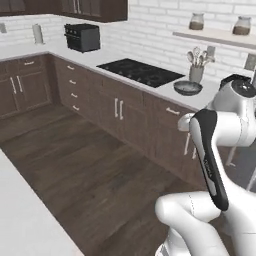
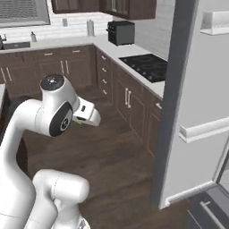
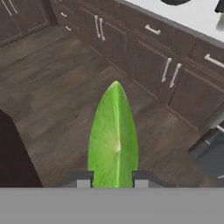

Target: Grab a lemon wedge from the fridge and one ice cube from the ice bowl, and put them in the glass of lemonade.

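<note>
Yellowish-green and glossy, the lemon wedge [image 3: 113, 138] stands upright at the lower centre of the hand view, a narrow leaf-shaped sliver tapering to a point, with pale streaks fanning from a light spot on its face. The hand [image 3: 113, 179] grips it between its two fingertips [image 3: 83, 180], over the dark wood floor [image 3: 57, 83]. In the right base view a sliver of the wedge peeks out beside the hand, left of centre.
</note>
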